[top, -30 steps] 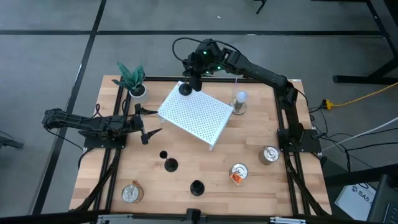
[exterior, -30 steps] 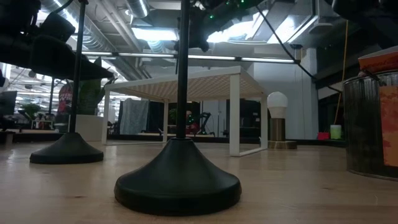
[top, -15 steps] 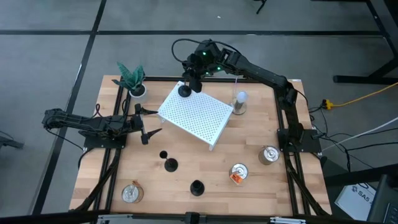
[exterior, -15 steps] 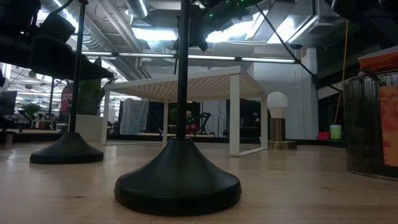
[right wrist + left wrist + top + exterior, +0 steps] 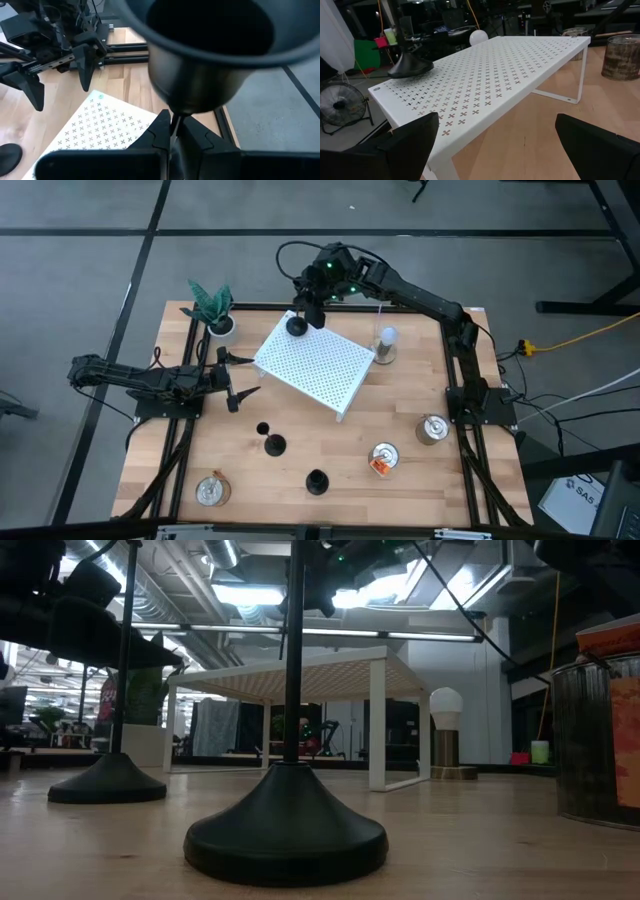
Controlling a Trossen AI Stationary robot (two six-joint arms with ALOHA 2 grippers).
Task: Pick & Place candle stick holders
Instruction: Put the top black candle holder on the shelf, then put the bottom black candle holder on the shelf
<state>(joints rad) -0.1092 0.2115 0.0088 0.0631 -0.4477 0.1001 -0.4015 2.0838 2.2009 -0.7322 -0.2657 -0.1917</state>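
One black candle stick holder (image 5: 297, 326) stands with its round base (image 5: 410, 65) on the far left corner of a white perforated shelf (image 5: 315, 365). My right gripper (image 5: 312, 308) is above that corner, shut on this holder; its cup (image 5: 210, 55) fills the right wrist view. Two more black holders stand by their bases on the table's near half (image 5: 275, 445) (image 5: 317, 480), and they also show in the low view (image 5: 285, 830) (image 5: 108, 780). My left gripper (image 5: 237, 383) is open and empty at the table's left, level with the shelf's left end. My right gripper pinches the holder's thin stem (image 5: 173, 124) between its two fingers (image 5: 159, 131), right under the cup. The fingers come from above and the right, across the stem. The holder stands upright with its base on the shelf's top.
A potted plant (image 5: 215, 315) stands at the far left corner. A light bulb on a stand (image 5: 385, 345) is to the right of the shelf. Tins stand at the near right (image 5: 432, 428) (image 5: 383, 457) and the near left (image 5: 211, 491).
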